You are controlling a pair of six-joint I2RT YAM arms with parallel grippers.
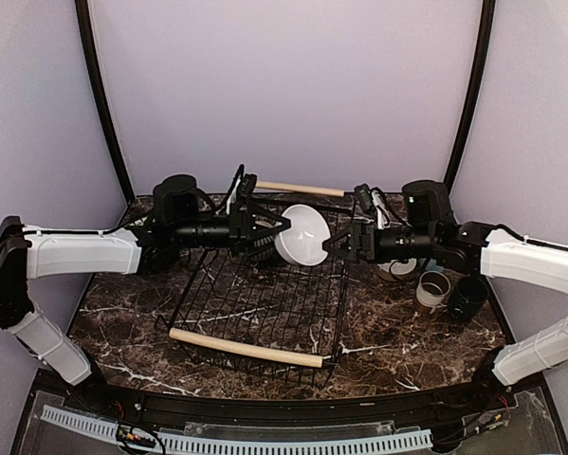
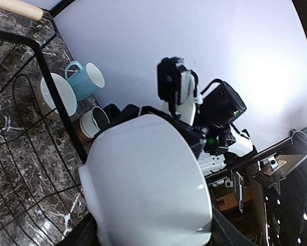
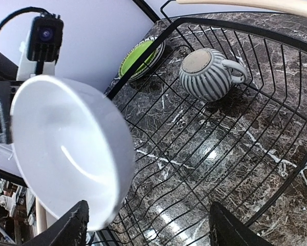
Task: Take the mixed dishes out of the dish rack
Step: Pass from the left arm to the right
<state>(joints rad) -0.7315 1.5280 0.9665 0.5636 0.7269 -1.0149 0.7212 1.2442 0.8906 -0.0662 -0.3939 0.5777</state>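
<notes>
Top view: left gripper (image 1: 267,233) had the white bowl (image 1: 302,235) clamped, tipped on edge above the far end of the dish rack (image 1: 255,327) — right gripper (image 1: 342,243) sat just beside the bowl's other side.
Left wrist: bowl filled the frame between the fingers (image 2: 86,237); light-blue mug (image 2: 84,79) stood on the table beyond the rack.
Right wrist: jaws wide, nothing gripped — bowl rim near one finger. Grey-striped mug (image 3: 207,74) sat in the rack.

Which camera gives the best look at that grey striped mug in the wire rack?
The right wrist view: the striped mug sits in the dish rack, unobstructed, base and handle plain. The top view leaves it indistinct; the left wrist view, filled by the white bowl, misses it.
</notes>
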